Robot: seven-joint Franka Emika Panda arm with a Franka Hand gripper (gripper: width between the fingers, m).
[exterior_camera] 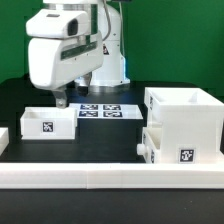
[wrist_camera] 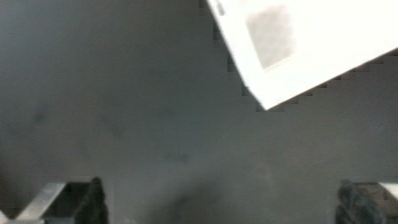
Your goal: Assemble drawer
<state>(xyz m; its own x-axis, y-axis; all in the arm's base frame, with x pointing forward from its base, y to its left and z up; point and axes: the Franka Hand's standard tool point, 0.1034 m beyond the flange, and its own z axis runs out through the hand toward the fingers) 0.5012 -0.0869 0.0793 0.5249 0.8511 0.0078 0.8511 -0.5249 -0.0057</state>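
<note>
The tall white housing [exterior_camera: 187,118] stands at the exterior view's right, with a tag low on its front. A low knobbed tray [exterior_camera: 152,143] sticks out of its lower part toward the exterior view's left. A second tray [exterior_camera: 47,122] with a tag lies on the dark table at the exterior view's left. My gripper [exterior_camera: 61,99] hangs behind that tray, over bare table. In the wrist view my gripper [wrist_camera: 217,192] is open, its fingers [wrist_camera: 75,200] wide apart over bare dark table. Nothing is between them.
The marker board [exterior_camera: 100,110] lies flat behind the left tray. A long white rail [exterior_camera: 110,178] runs along the front. In the wrist view a blurred white corner [wrist_camera: 294,40] with a grey patch shows; I cannot tell which object it is.
</note>
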